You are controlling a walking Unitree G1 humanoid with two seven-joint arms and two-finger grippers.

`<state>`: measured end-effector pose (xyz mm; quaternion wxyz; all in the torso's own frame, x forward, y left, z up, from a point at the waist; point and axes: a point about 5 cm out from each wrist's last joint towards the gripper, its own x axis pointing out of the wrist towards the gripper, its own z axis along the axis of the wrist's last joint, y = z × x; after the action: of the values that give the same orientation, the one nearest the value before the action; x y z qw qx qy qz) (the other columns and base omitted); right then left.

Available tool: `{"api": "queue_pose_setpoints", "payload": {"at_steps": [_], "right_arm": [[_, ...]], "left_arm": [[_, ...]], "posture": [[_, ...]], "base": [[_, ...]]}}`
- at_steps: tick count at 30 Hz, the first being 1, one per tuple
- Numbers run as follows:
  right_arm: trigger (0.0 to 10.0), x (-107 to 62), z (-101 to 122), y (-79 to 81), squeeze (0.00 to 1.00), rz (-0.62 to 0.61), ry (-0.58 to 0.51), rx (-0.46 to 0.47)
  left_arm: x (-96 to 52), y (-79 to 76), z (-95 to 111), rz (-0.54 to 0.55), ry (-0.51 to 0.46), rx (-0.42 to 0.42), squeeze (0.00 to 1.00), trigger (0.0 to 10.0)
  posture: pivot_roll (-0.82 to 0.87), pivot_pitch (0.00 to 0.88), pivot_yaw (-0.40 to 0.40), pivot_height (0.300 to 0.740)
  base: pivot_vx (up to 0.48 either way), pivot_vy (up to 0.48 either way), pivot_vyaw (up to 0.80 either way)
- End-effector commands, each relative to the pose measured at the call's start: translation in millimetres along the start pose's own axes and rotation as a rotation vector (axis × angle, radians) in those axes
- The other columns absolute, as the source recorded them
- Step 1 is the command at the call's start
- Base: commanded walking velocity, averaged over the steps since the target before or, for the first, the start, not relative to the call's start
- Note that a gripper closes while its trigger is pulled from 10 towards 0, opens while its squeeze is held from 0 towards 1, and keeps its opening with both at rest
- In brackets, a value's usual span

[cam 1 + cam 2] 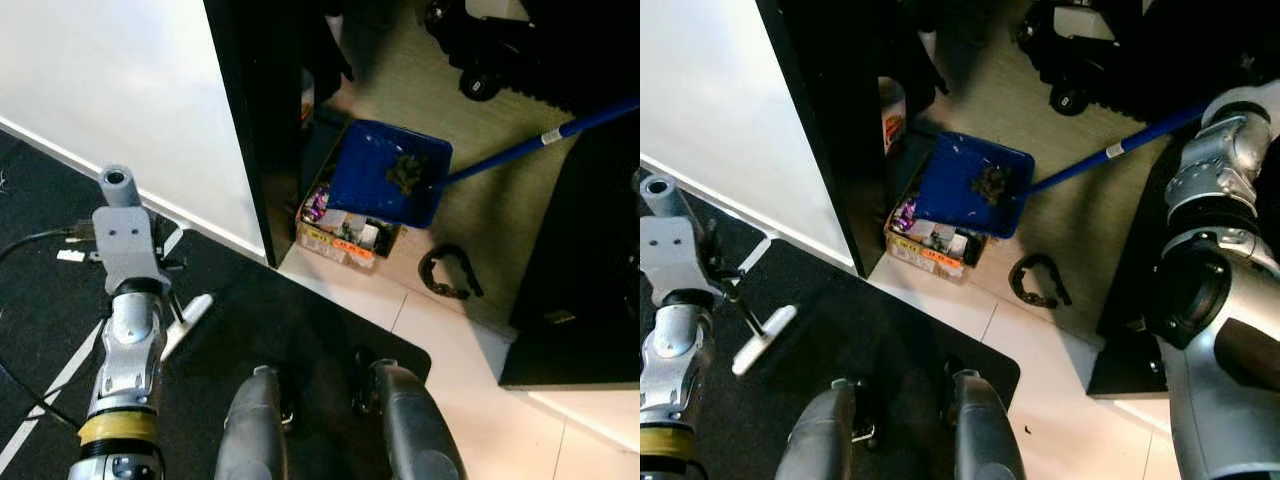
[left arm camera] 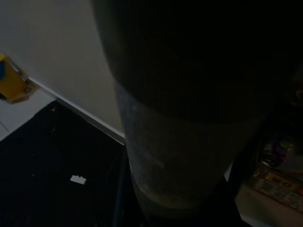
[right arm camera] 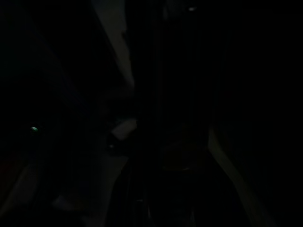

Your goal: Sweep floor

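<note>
Tiled floor [image 1: 440, 330]; dustpan [image 1: 385, 172] (pincer unclear)

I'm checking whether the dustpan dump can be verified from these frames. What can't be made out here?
- Right gripper's fingers: right wrist view is almost black.
- Left gripper's fingers: left wrist view is blocked by a dark rounded body up close.
- Blue handle top end: hidden behind the right arm.
- Debris on the blue dustpan: too small to identify.
- Cardboard box: partly covered by the dustpan.

Blue long-handled dustpan [image 1: 388, 182], tilted over a small box, holding a dark clump, perhaps debris.
</note>
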<state>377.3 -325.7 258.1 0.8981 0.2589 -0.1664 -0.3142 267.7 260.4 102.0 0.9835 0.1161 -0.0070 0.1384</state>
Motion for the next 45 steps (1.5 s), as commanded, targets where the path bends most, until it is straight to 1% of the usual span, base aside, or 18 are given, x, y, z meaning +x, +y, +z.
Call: {"api": "queue_pose_setpoints", "payload": {"at_steps": [1, 3, 5, 7, 15, 29, 38, 45], "right_arm": [[10.0, -0.2, 4, -5.8, 0.00, -0.048, -0.046, -0.010], [10.0, -1.1, 2, -7.6, 0.00, -0.068, -0.046, -0.028], [10.0, -2.6, 0, -10.9, 0.00, -0.116, -0.058, -0.068], [10.0, -2.8, 0, -11.4, 0.00, -0.127, -0.063, -0.075], [10.0, -2.5, 4, -10.8, 0.00, -0.159, -0.084, -0.056], [10.0, -2.2, 6, -12.2, 0.00, -0.174, -0.095, -0.058], [10.0, -1.1, 10, -15.0, 0.00, -0.182, -0.109, -0.063], [10.0, -0.9, 10, -16.4, 0.00, -0.187, -0.113, -0.065]], "left_arm": [[-6.5, -2.6, -11, 0.012, 0.031, -0.001, 0.00, 10.0], [-7.6, -2.4, -12, 0.017, 0.032, -0.002, 0.00, 10.0], [-10.0, -2.2, -14, 0.026, 0.017, 0.005, 0.00, 10.0], [-10.4, -2.0, -14, 0.030, 0.010, 0.006, 0.00, 10.0], [-11.3, -0.8, -15, 0.043, -0.003, 0.001, 0.00, 10.0], [-12.1, 0.2, -15, 0.045, -0.017, -0.004, 0.00, 10.0], [-10.7, -3.9, -13, 0.033, -0.023, -0.018, 0.00, 10.0], [-11.0, -8.8, -14, 0.013, -0.021, -0.052, 0.00, 10.0]], "posture": [[0.03, 0.123, -0.092, 0.740], [0.03, 0.124, -0.093, 0.740], [0.03, 0.124, -0.094, 0.740], [0.03, 0.124, -0.094, 0.740], [0.03, 0.116, -0.097, 0.740], [0.04, 0.108, -0.096, 0.740], [0.03, 0.112, -0.096, 0.740], [0.03, 0.113, -0.096, 0.740]], "base": [[0.319, 0.000, 0.00], [0.337, 0.000, 0.00], [0.480, 0.000, 0.00], [0.480, 0.000, 0.00], [0.480, 0.000, 0.00], [0.480, 0.000, 0.00], [0.480, 0.000, 0.00], [0.047, 0.000, 0.00]]}}
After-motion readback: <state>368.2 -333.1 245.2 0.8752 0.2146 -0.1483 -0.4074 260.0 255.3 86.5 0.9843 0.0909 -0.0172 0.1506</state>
